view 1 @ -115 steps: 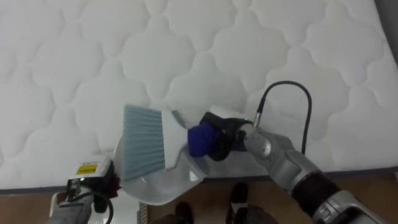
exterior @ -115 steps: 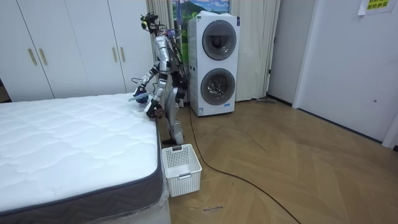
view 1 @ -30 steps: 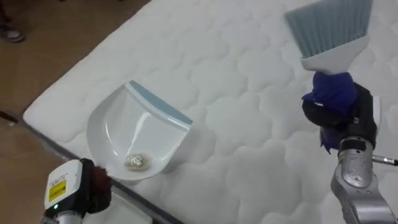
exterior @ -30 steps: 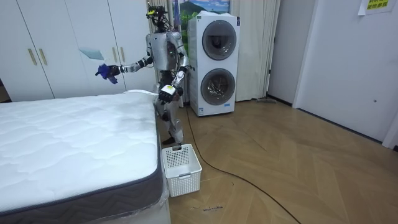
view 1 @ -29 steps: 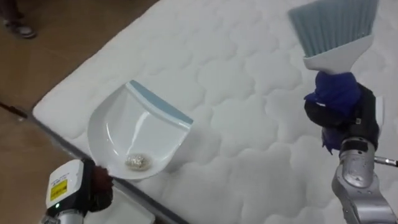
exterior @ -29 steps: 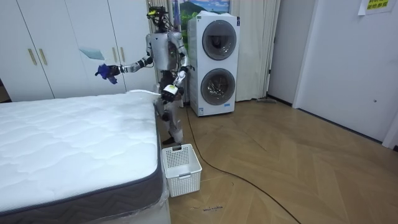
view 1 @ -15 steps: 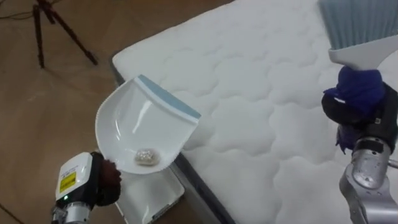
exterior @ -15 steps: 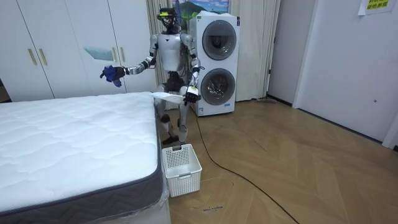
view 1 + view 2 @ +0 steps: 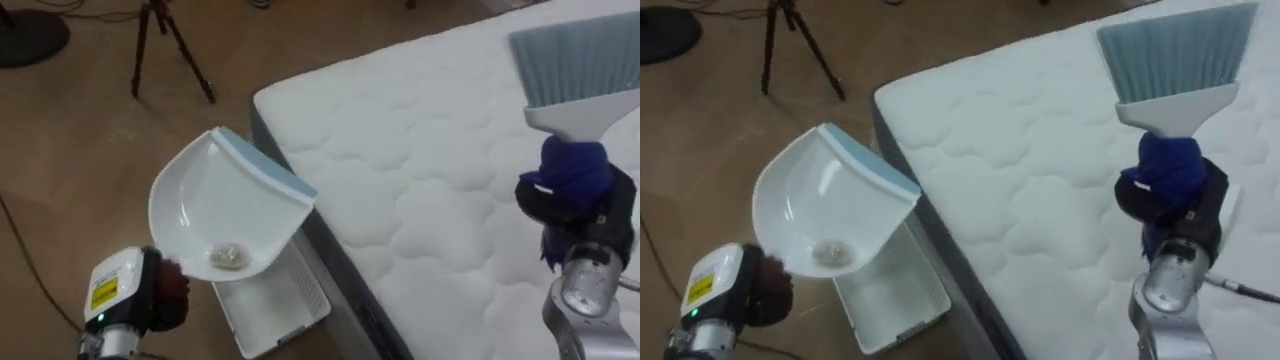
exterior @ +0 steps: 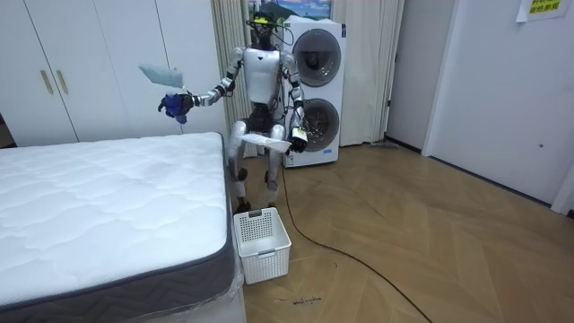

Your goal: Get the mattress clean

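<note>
Beside bed (image 9: 440,190), left hand (image 9: 166,297) holds dustpan (image 9: 215,205); right hand (image 9: 585,212), brush (image 9: 578,70) upright

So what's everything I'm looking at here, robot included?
bed: one, white, beside the robot
dustpan: one, white with blue-grey lip, held over the floor
debris: one small clump, pale, in the dustpan
brush: one, blue-grey bristles, white handle, raised over the bed
basket: one, white, floor by the bed's corner
tripod: one, dark, floor beyond
washing machines: two, white, stacked behind the robot
wardrobe: one, white, back wall
left robot hand: one, dark, curled round the dustpan's handle
right robot hand: one, black, curled round the brush's handle
</note>
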You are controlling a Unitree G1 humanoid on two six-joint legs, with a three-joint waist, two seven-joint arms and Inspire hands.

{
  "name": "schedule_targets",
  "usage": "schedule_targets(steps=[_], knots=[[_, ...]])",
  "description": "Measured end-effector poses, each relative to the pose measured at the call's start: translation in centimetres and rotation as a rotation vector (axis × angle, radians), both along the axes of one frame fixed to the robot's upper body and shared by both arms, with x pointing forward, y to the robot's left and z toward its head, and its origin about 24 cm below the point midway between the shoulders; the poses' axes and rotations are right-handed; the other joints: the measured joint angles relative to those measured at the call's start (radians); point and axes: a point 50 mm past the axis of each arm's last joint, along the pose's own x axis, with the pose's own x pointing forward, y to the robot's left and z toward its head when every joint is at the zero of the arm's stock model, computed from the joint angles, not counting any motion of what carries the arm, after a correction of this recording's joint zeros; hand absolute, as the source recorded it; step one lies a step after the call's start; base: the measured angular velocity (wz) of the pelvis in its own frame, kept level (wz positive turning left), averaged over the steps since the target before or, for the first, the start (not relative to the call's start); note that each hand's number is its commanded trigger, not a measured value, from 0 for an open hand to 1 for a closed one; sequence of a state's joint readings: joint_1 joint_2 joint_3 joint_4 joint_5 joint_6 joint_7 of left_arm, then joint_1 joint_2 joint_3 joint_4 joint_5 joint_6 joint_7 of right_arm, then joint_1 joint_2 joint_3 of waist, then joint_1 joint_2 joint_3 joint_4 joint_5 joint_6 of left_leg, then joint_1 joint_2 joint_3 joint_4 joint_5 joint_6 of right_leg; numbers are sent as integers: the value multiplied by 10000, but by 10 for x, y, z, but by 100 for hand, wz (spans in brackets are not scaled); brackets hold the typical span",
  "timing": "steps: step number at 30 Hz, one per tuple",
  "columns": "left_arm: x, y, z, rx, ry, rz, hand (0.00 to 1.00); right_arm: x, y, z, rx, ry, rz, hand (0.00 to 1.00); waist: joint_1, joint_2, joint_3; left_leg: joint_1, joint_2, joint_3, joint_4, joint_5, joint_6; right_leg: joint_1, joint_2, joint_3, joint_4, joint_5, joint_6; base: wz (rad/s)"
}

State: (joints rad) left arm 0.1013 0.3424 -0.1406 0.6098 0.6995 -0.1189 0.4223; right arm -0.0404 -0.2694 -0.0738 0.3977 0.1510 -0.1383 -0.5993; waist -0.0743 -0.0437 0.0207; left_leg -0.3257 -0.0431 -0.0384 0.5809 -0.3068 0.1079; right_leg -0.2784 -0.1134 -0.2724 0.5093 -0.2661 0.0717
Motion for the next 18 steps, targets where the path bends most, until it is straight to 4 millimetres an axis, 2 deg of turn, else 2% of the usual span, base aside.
schedule_targets(steps=[1,2,4,6,7,8,9,10,11,12,13,14,15,17,18], knots=[[-2,-1,-1,24,99,-35,100,0,1,0,-32,21,39,0,12,-29,-12,38,-97,-89,-208,134,-16,18,-2,21,-193,97,9,60],[-3,-4,-3,13,196,-181,100,0,0,1,-103,-16,30,0,222,-25,-7,116,-235,-95,-591,360,-47,0,-44,150,-612,322,-16,42],[-3,-3,-3,66,222,-178,100,0,0,1,-179,-35,77,0,567,-18,-3,246,-392,-110,-964,507,-99,85,-105,343,-1195,666,-23,31],[-2,8,1,443,242,67,100,1,7,-5,-148,211,393,0,851,-25,10,364,-487,-42,-1361,626,-384,340,-155,309,-1636,1495,-111,42],[-1,10,1,518,254,161,100,1,8,-6,-151,257,456,0,880,-23,11,369,-497,-13,-1440,638,-494,437,-176,217,-1762,1423,-121,48],[1,14,1,606,308,370,100,4,10,-8,-155,363,531,0,923,-5,23,357,-420,205,-1632,732,-852,524,-183,116,-1911,1398,-162,60],[5,15,1,690,345,458,100,5,10,-10,-158,497,536,0,920,-6,22,324,-263,669,-1855,847,-1058,585,-200,-10,-2012,1369,-212,65],[7,16,2,711,335,479,100,7,11,-11,-162,543,533,0,915,-6,23,273,-155,939,-1909,879,-1072,591,-190,-68,-2024,1336,-246,68],[10,15,3,689,334,438,100,7,10,-12,-160,608,515,0,929,-10,25,165,13,1368,-1882,957,-970,553,-138,-43,-2005,1229,-295,61],[12,14,3,683,375,388,100,8,12,-12,-170,607,583,0,947,-11,27,47,108,1529,-1875,1066,-782,493,-67,-40,-1986,1154,-316,52],[12,14,2,689,403,378,100,10,13,-12,-169,605,649,0,947,-25,48,2,137,1583,-1873,1144,-645,483,-51,-63,-1978,1119,-342,43],[13,14,0,716,518,366,100,14,15,-12,-164,649,790,0,912,-65,85,-64,165,1705,-1865,1260,-397,467,-53,-175,-1900,974,-419,36],[15,13,-1,767,627,299,100,18,15,-12,-134,690,824,0,907,-48,96,-158,234,1715,-1832,1216,-267,347,-32,-320,-1689,839,-490,35],[19,13,-2,789,681,297,100,23,18,-12,-41,721,942,0,880,-28,126,-375,326,1720,-1691,1161,-194,134,9,-370,-1395,670,-573,26],[24,12,-1,795,729,259,100,27,19,-10,-86,698,1032,0,809,41,170,-542,360,1722,-1601,1154,-205,-28,12,-376,-1257,597,-634,24]])
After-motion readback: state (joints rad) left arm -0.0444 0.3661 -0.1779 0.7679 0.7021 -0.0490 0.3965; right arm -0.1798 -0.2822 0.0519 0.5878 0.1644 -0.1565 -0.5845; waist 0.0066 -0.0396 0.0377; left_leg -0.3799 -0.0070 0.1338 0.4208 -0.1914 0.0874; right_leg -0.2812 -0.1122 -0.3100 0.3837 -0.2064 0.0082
